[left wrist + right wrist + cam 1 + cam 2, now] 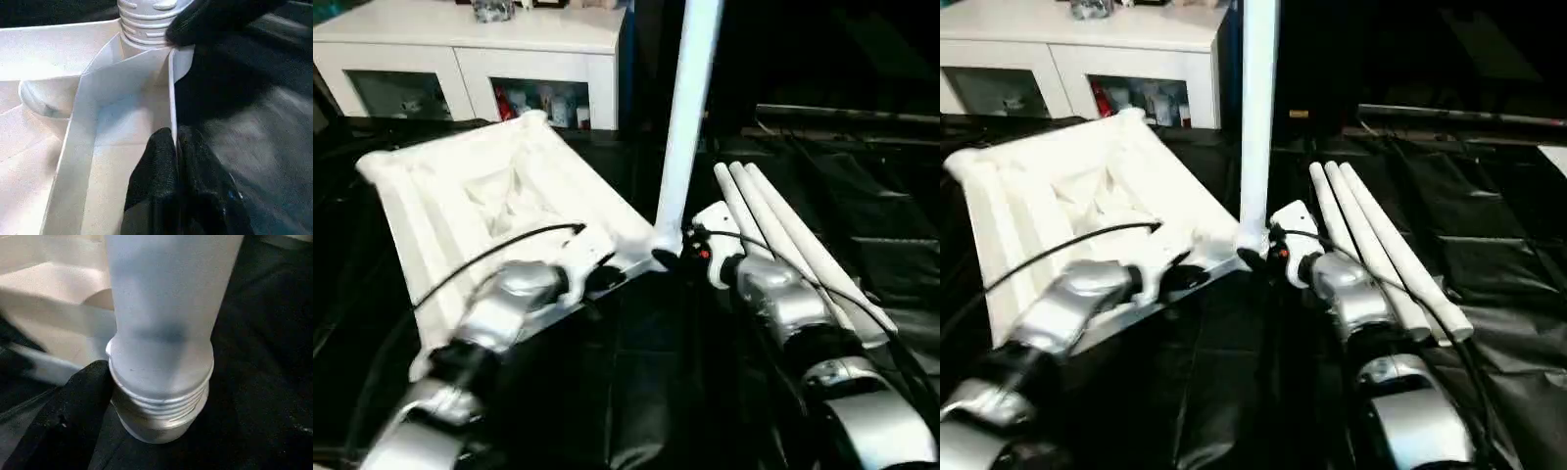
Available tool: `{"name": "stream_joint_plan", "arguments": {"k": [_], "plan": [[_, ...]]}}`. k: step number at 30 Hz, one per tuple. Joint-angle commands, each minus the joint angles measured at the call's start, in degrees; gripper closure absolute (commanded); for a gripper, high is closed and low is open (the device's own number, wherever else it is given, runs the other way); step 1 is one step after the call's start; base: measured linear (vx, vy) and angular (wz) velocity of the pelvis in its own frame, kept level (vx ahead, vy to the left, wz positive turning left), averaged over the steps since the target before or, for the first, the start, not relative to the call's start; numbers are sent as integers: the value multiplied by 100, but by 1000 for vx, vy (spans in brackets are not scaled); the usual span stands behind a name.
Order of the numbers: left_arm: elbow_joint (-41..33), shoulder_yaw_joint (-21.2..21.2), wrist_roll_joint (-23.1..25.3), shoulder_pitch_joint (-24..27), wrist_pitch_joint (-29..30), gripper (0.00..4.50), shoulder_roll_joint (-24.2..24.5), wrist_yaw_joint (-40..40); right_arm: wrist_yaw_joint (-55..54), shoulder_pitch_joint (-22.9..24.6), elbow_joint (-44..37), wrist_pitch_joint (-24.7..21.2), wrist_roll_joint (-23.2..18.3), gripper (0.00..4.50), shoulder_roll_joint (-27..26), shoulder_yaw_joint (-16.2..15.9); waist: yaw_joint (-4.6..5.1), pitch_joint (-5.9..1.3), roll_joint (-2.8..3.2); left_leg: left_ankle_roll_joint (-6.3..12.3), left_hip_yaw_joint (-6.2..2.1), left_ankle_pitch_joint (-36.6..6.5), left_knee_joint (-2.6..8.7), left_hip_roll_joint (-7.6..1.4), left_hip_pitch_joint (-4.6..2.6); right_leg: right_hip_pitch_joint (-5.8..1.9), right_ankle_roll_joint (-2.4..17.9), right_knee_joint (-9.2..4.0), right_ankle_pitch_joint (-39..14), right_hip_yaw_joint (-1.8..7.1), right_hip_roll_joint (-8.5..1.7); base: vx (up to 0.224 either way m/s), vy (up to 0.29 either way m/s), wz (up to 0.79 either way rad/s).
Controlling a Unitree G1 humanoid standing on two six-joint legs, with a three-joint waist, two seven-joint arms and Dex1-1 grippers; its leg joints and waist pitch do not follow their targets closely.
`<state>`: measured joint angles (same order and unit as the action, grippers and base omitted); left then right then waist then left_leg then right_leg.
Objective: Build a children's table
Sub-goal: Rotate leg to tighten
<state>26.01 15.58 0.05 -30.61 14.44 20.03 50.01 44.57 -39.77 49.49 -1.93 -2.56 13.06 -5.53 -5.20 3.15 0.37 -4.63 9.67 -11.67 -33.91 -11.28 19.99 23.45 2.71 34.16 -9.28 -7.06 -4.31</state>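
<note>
The white tabletop (460, 196) lies upside down on black cloth, ribbed side up. My left gripper (174, 142) is shut on the thin rim wall near its front right corner. One white leg (685, 117) stands upright at that corner, and the threads of its end (161, 401) show above the socket. My right gripper (671, 257) is at the leg's base and open. One black finger (73, 401) rests against the threaded collar; the other is out of sight. That finger (215, 19) also shows in the left wrist view.
Three more white legs (783, 235) lie side by side on the cloth right of my right forearm. A white cabinet with glass doors (509, 39) stands behind the tabletop. Black cloth (646, 372) covers the work surface between my arms.
</note>
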Motion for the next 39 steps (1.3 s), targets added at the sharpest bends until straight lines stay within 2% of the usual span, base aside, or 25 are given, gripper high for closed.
{"name": "stream_joint_plan", "arguments": {"k": [1, 3, 4, 7, 8, 10, 14, 19, 23, 25, 28, 29, 30, 32, 36, 37, 38, 39], "plan": [[-167, 80, -70, 232, -133, 450, 199, 469, 504, 131, -309, 21, -23, 60, 177, -145, -17, -440, 23, 582, -31, -355, 323, -219, 42, -379, 1213, -292, -743, 363, -442, 0, 0, 0], [-435, 89, -225, 355, -132, 450, 310, 767, 820, 186, -403, 33, -36, 60, 239, -248, -39, -436, 26, 556, -34, -523, 332, -239, 42, -401, 1196, -299, -932, 363, -471, 0, 0, 0], [-620, 121, -291, 441, -89, 450, 391, 914, 1025, 214, -433, 46, -50, 60, 247, -296, -36, -423, 1, 564, -25, -556, 337, -238, 44, -392, 1174, -324, -1000, 365, -462, 0, 0, 0], [-723, 146, -316, 501, -76, 450, 432, 974, 1139, 233, -443, 117, -71, 60, 236, -311, -36, -403, 18, 461, -22, -714, 351, -239, 9, -365, 1121, -363, -1338, 371, -463, 0, 0, 0], [-746, 148, -316, 522, -74, 450, 436, 973, 1191, 238, -435, 118, -99, 60, 221, -302, -48, -394, 16, 419, -12, -786, 353, -238, -24, -342, 1099, -389, -1467, 380, -467, 0, 0, 0], [-767, 154, -310, 547, -72, 450, 431, 959, 1225, 242, -406, 141, -129, 60, 198, -284, -47, -399, 20, 382, -20, -755, 358, -247, -12, -355, 1097, -371, -1446, 383, -468, 0, 0, 0], [-818, 175, -314, 600, -62, 450, 425, 947, 1378, 299, -415, 153, -169, 96, 202, -299, -40, -411, -3, 393, -27, -661, 354, -239, 12, -379, 1051, -353, -1376, 381, -466, 0, 0, 0], [-876, 160, -311, 633, -14, 450, 421, 958, 1526, 357, -473, 101, -177, 142, 233, -283, -60, -420, 2, 446, -23, -502, 340, -235, 30, -388, 1089, -328, -1178, 383, -465, 0, 0, 0], [-847, 141, -291, 652, 13, 450, 386, 883, 1453, 387, -459, 56, -207, 169, 202, -245, -62, -412, -7, 417, -21, -583, 344, -232, 19, -381, 1046, -353, -1365, 378, -466, 0, 0, 0], [-758, 98, -223, 620, 133, 450, 269, 602, 1087, 388, -344, -18, -224, 171, 108, -139, -55, -405, -9, 394, -23, -575, 350, -234, 16, -376, 1019, -360, -1425, 381, -466, 0, 0, 0], [-348, 13, 4, 404, 349, 450, -70, -160, -84, 329, 25, -93, -186, 173, -215, 144, -29, -378, -18, 272, -24, -705, 370, -220, -9, -356, 899, -426, -1811, 380, -472, 0, 0, 0], [-308, 5, 26, 382, 366, 450, -103, -232, -181, 329, 49, -95, -179, 173, -244, 164, -22, -367, -15, 208, -25, -850, 375, -205, -42, -341, 808, -471, -2108, 368, -469, 0, 0, 0], [-41, -58, 110, 207, 524, 450, -359, -684, -950, 336, 190, -178, -162, 174, -487, 314, -19, -364, -25, 185, -14, -910, 370, -193, -59, -328, 746, -503, -2298, 368, -476, 0, 0, 0], [348, -187, 193, -57, 662, 450, -688, -1335, -1732, 322, 339, -356, -195, 174, -786, 478, -4, -336, -15, 113, -14, -1055, 377, -177, -103, -302, 618, -574, -2657, 358, -478, 0, 0, 0], [752, -295, 283, -354, 762, 450, -1051, -2037, -2763, 256, 535, -509, -272, 174, -1197, 722, 21, -305, -10, 63, -46, -1532, 395, -150, -159, -270, 299, -692, -3314, 286, -480, 0, 0, 0], [811, -303, 308, -405, 763, 450, -1127, -2149, -2940, 220, 591, -486, -283, 174, -1295, 771, 21, -309, 22, 51, -59, -1608, 397, -153, -172, -268, 265, -696, -3360, 275, -485, 0, 0, 0], [907, -276, 378, -521, 744, 450, -1284, -2318, -3165, 118, 686, -340, -265, 174, -1522, 789, 44, -308, 12, 49, -61, -1696, 404, -153, -169, -262, 201, -723, -3387, 267, -479, 0, 0, 0], [907, -276, 378, -521, 744, 450, -1284, -2318, -3165, 118, 686, -340, -265, 174, -1522, 789, 45, -324, 7, 45, -71, -1728, 401, -144, -184, -266, 178, -726, -3373, 253, -482, 0, 0, 0]]}}
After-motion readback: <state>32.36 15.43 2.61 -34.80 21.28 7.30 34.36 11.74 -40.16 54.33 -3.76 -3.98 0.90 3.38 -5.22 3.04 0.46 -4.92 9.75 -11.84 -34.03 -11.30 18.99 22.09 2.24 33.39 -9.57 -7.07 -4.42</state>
